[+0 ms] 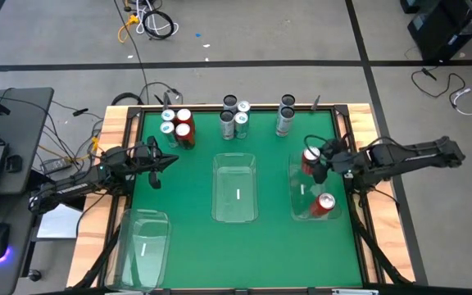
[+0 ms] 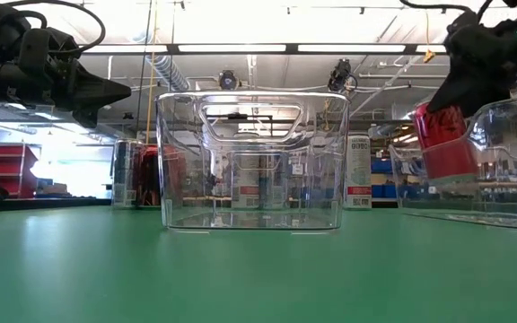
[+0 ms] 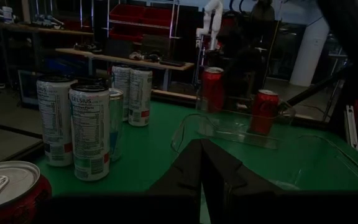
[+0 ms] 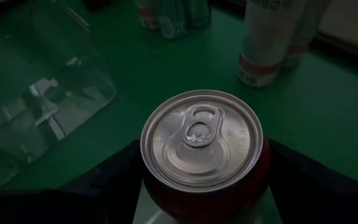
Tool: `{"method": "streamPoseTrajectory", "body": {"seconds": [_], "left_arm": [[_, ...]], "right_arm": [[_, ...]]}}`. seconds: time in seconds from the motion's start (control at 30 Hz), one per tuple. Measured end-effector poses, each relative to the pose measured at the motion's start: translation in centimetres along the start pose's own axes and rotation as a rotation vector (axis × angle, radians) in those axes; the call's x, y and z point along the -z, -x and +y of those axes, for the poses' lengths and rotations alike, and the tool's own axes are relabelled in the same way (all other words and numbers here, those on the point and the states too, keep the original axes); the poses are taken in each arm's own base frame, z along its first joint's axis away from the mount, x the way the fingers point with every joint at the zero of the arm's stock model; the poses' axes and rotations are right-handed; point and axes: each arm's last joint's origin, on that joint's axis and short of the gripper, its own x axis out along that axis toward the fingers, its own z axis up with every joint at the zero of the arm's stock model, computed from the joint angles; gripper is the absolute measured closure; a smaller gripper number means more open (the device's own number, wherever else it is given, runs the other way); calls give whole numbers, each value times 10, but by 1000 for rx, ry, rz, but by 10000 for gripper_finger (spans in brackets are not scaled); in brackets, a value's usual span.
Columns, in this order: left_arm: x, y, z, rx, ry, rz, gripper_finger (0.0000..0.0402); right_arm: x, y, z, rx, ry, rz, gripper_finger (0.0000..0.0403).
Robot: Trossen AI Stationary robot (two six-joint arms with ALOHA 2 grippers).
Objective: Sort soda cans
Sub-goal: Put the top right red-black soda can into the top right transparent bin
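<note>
R gripper [image 1: 316,164] sits at right of centre in the high view, fingers clamped on either side of a red cylindrical soda can w/ silver top [image 4: 202,144], held upright over the upper end of the right-hand clear rectangular plastic bin [image 1: 297,192]; low view shows this can raised off the green table mat [image 1: 269,238], beside the bin wall. A second red soda can [image 1: 325,203] stands inside that bin, lower end. L gripper [image 1: 169,161] hovers left of centre, fingers pressed together, holding nothing. Middle clear plastic bin [image 1: 236,187] at frame centre, third clear plastic bin [image 1: 143,246] at lower left. Remaining cans stand along the top edge of the mat: group of red and silver cans [image 1: 177,127] at upper left, four dark grey/silver cans [image 1: 235,116] at upper centre, two grey/silver cans [image 1: 286,113] right of those, well apart from both grippers.
</note>
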Motion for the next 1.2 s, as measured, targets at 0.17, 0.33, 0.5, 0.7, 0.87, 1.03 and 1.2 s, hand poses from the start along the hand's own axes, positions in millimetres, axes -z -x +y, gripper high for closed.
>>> {"method": "streamPoseTrajectory", "body": {"seconds": [0.17, 0.33, 0.5, 0.7, 0.87, 1.03, 1.2], "left_arm": [[0, 0, 0, 1, 0, -1, 390], [0, 0, 0, 0, 0, 0, 390], [0, 0, 0, 0, 0, 0, 390], [0, 0, 0, 0, 0, 0, 390], [0, 0, 0, 0, 0, 0, 390], [0, 0, 0, 0, 0, 0, 390], [0, 0, 0, 0, 0, 0, 390]], "right_arm": [[7, -7, 5, 9, -11, 34, 122], [22, -24, 8, 12, -21, 47, 122], [28, -32, 11, 9, -19, 34, 122], [26, -28, 15, -46, -36, 82, 95], [21, -22, 16, -63, -25, 133, 63], [12, -13, 16, -56, 2, 140, 69], [1, -5, 21, -114, 32, 160, 75]]}}
